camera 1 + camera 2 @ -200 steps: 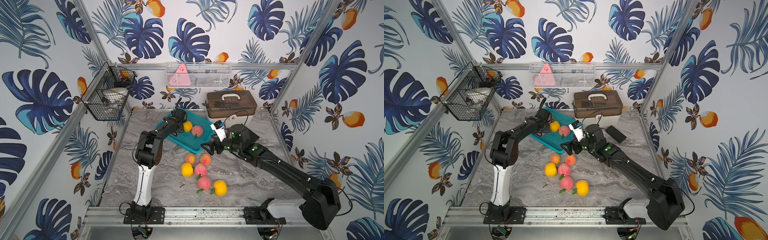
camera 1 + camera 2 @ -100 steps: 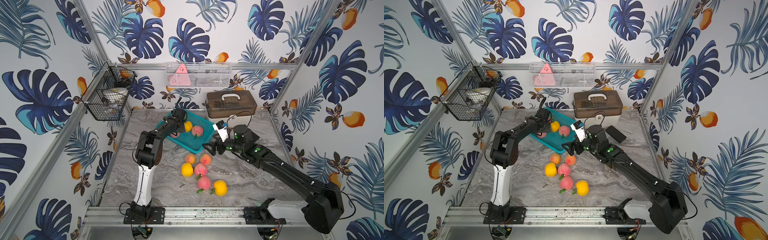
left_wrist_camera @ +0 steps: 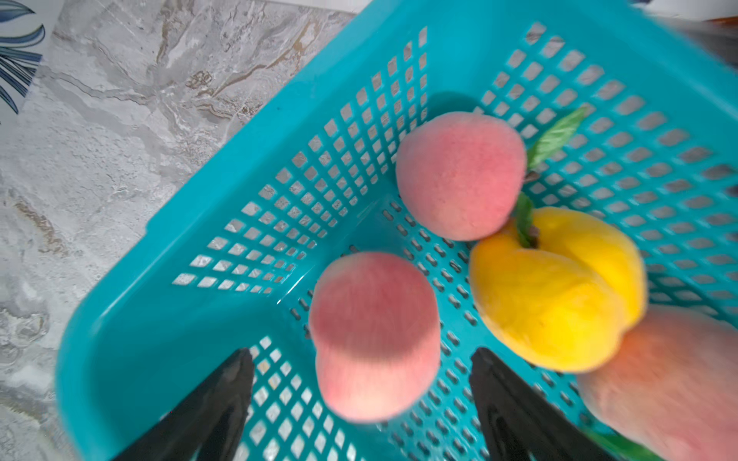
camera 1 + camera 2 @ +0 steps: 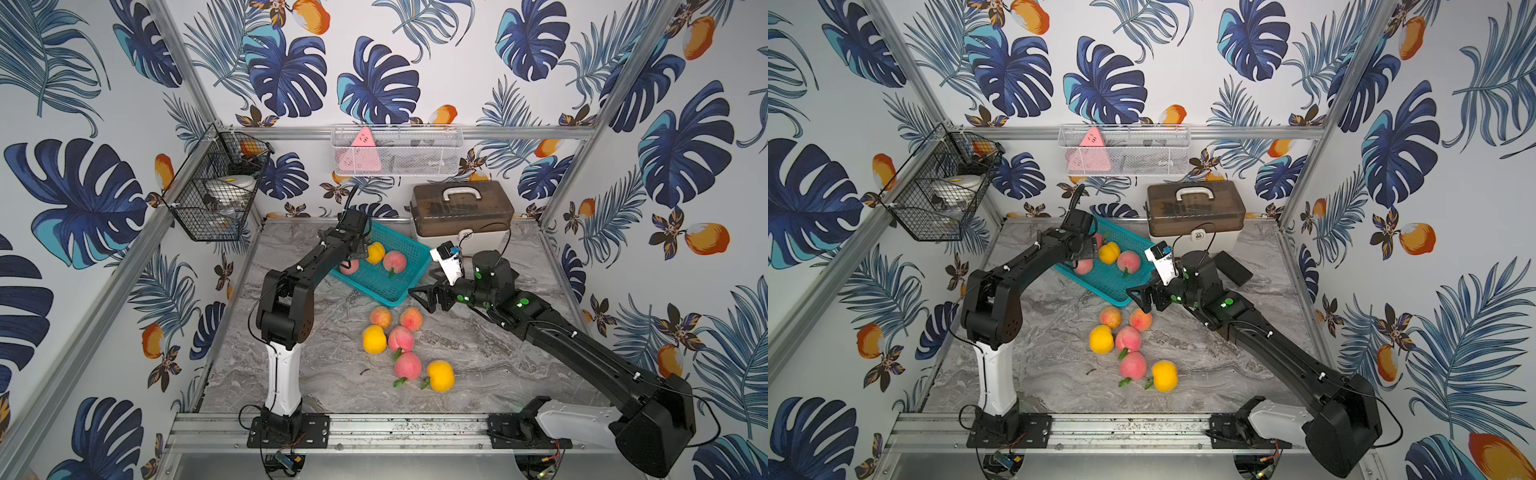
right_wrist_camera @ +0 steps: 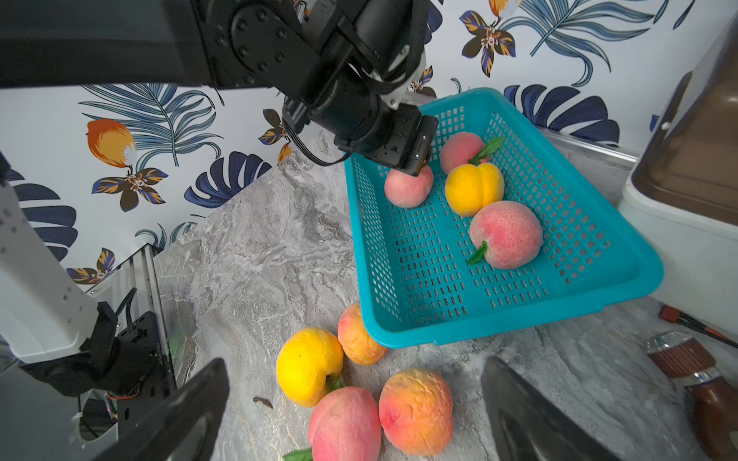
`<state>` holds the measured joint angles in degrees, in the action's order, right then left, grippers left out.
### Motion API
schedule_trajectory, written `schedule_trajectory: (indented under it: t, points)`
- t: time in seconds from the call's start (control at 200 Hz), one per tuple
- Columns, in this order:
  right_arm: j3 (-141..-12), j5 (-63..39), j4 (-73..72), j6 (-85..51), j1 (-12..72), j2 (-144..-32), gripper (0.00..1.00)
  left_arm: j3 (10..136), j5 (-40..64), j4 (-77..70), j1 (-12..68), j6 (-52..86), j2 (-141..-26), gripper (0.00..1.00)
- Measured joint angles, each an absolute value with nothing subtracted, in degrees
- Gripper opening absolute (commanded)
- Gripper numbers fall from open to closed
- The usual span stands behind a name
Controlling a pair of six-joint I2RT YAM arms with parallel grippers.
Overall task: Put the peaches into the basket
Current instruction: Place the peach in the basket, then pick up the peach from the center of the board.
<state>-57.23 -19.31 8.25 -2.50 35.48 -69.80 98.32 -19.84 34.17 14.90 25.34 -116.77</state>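
The teal basket stands at the back of the table, and its mesh wall fills the left wrist view. My left gripper hangs open above it. A blurred pink peach lies free below the fingers, touching neither. A second pink peach, a yellow peach and another pink one lie beside it. Several loose peaches sit on the marble in front of the basket. My right gripper is open above them, empty, just off the basket's near corner.
A brown-lidded box stands right behind the basket. On the walls hang a black wire rack and a white mesh tray. A black block and a brown cylinder lie by the right arm.
My left gripper has opened and let go of the pink peach, which now lies in the basket. The right gripper has shifted slightly to the right, still open.
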Motion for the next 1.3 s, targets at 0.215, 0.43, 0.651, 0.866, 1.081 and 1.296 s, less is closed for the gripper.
schedule_trajectory:
  t: [0.215, 0.43, 0.651, 0.866, 1.081, 1.296]
  points:
    - [-58.2, -16.8, 13.3, -2.6, 35.4, -68.2, 1.0, 95.2, -18.6, 35.8, 16.0, 25.4, -110.3, 0.89]
    - [-59.6, -14.7, 19.1, -3.9, 35.3, -66.6, 1.0, 92.4, -16.0, 37.8, 17.2, 25.3, -103.5, 0.89]
    - [-59.9, -14.7, 25.5, -3.9, 35.5, -63.4, 1.0, 88.4, -12.1, 40.6, 19.4, 25.1, -96.6, 0.89]
    - [-58.8, -14.6, 30.9, -3.9, 36.1, -58.9, 1.0, 84.8, -8.4, 43.7, 21.6, 24.6, -90.7, 0.89]
    - [-57.9, -13.2, 35.6, -5.1, 37.5, -56.7, 1.0, 83.5, -4.7, 46.9, 24.1, 23.8, -86.6, 0.92]
    - [-56.2, -11.8, 38.8, -6.9, 38.3, -55.1, 1.0, 79.8, -0.8, 49.1, 25.9, 22.8, -82.4, 0.95]
